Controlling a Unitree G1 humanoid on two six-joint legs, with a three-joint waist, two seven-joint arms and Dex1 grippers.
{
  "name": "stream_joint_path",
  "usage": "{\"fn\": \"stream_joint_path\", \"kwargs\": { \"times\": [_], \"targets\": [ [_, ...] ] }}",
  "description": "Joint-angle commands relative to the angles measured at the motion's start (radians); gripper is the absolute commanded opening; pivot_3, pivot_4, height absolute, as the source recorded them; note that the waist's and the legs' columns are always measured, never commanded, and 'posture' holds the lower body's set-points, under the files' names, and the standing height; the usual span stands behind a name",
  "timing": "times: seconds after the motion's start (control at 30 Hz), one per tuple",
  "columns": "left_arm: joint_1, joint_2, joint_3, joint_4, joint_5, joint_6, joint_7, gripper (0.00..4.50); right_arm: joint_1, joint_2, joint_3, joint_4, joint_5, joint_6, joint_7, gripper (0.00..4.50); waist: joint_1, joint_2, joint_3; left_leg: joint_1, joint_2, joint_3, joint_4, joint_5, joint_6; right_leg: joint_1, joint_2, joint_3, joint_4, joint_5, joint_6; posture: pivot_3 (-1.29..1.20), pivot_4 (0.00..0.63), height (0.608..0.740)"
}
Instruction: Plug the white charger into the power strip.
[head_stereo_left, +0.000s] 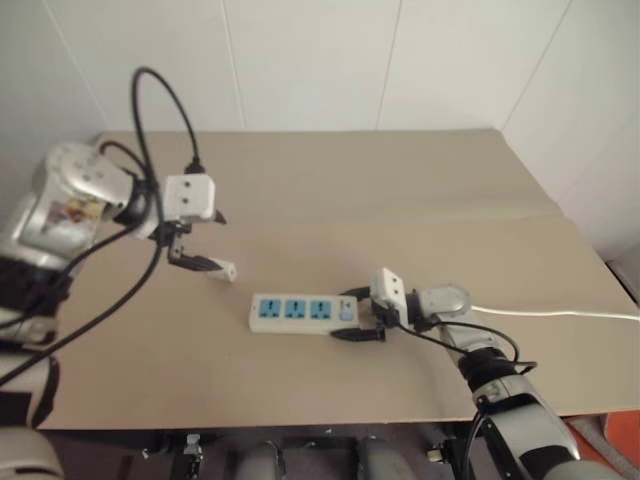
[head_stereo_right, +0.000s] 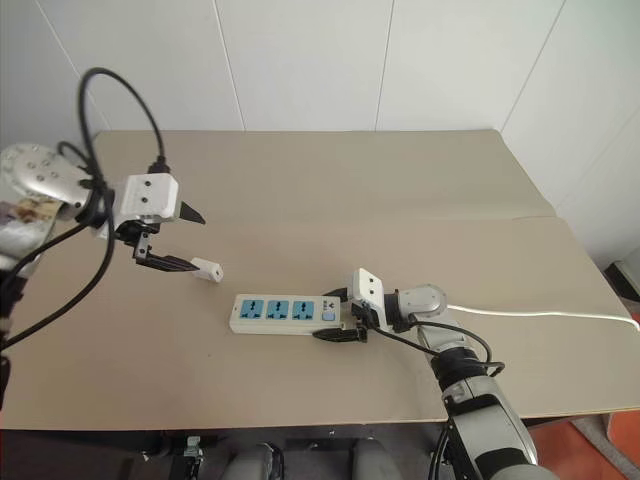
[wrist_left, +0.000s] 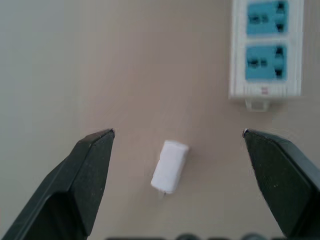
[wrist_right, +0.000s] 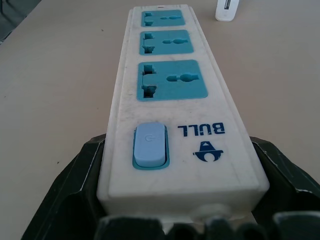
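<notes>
So I'm looking down at a plain tan worktop (head_stereo_left: 400, 190) pushed up against a white wall, with a faint seam running across it. The power strip (head_stereo_left: 303, 312) lies flat near the middle, its three blue sockets facing up and a small blue button at the end on my right. Its white cord (head_stereo_left: 560, 313) trails off toward the right edge. The white charger (head_stereo_left: 224, 271) lies on its side just left of the strip, not touching it.

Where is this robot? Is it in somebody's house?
Probably a plain test room, not a home: a bare tan table, blank white walls, and just a power strip and white charger set out.
</notes>
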Motion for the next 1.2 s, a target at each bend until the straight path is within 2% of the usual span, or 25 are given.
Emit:
{"fn": "stream_joint_path", "kwargs": {
  "times": [0.03, 0.13, 0.23, 0.4, 0.5, 0.77, 1.2],
  "targets": [
    [-0.129, -0.018, -0.142, 0.236, 0.133, -0.286, -0.048, 4.5, 0.01, 0.013, 0.023, -0.034, -0.009, 0.002, -0.009, 3.42, -0.002, 0.0, 0.0, 0.0, 0.001, 0.0, 0.0, 0.0, 0.0, 0.0, 0.001, 0.0, 0.0, 0.0, 0.0, 0.0, 0.15, 0.74],
    [-0.24, -0.112, -0.198, 0.453, 0.252, -0.398, -0.026, 4.5, 0.027, 0.01, 0.022, -0.052, -0.006, 0.014, -0.011, 3.42, 0.001, 0.0, 0.0, 0.0, 0.003, 0.0, 0.0, 0.0, 0.0, -0.001, 0.003, 0.0, 0.0, 0.0, 0.0, 0.0, 0.15, 0.74],
    [-0.332, -0.199, -0.251, 0.637, 0.402, -0.491, 0.097, 4.5, 0.049, 0.005, 0.027, -0.077, -0.01, 0.026, -0.019, 3.42, 0.005, -0.001, 0.001, -0.002, 0.003, 0.0, 0.001, 0.0, 0.0, -0.001, 0.003, -0.001, 0.0, 0.0, 0.0, 0.0, 0.15, 0.74],
    [-0.413, -0.32, -0.249, 0.781, 0.477, -0.514, 0.141, 4.5, 0.068, -0.006, 0.025, -0.116, -0.005, 0.056, -0.029, 3.42, 0.003, -0.001, 0.001, -0.009, 0.003, 0.0, 0.004, 0.0, 0.0, -0.008, 0.003, 0.0, 0.002, 0.0, 0.0, 0.0, 0.15, 0.74],
    [-0.435, -0.367, -0.236, 0.813, 0.491, -0.531, 0.126, 4.5, 0.077, -0.013, 0.021, -0.134, -0.004, 0.073, -0.039, 3.42, 0.002, -0.001, 0.001, -0.015, 0.003, -0.001, 0.009, 0.0, 0.0, -0.014, 0.003, 0.0, 0.014, 0.0, 0.0, 0.0, 0.15, 0.74],
    [-0.421, -0.424, -0.239, 0.851, 0.549, -0.533, 0.112, 4.5, 0.097, -0.025, 0.018, -0.176, 0.006, 0.111, -0.06, 3.42, 0.005, -0.002, 0.001, -0.016, 0.003, -0.001, 0.013, -0.002, 0.003, -0.014, 0.003, 0.0, 0.014, 0.0, 0.0, 0.0, 0.15, 0.74],
    [-0.373, -0.451, -0.23, 0.863, 0.596, -0.517, 0.143, 4.5, 0.14, -0.031, 0.019, -0.246, 0.017, 0.154, -0.097, 3.42, 0.006, -0.002, 0.001, -0.016, 0.003, -0.001, 0.014, -0.002, 0.003, -0.013, 0.003, 0.0, 0.015, 0.0, 0.0, 0.0, 0.15, 0.74]
  ]
}}
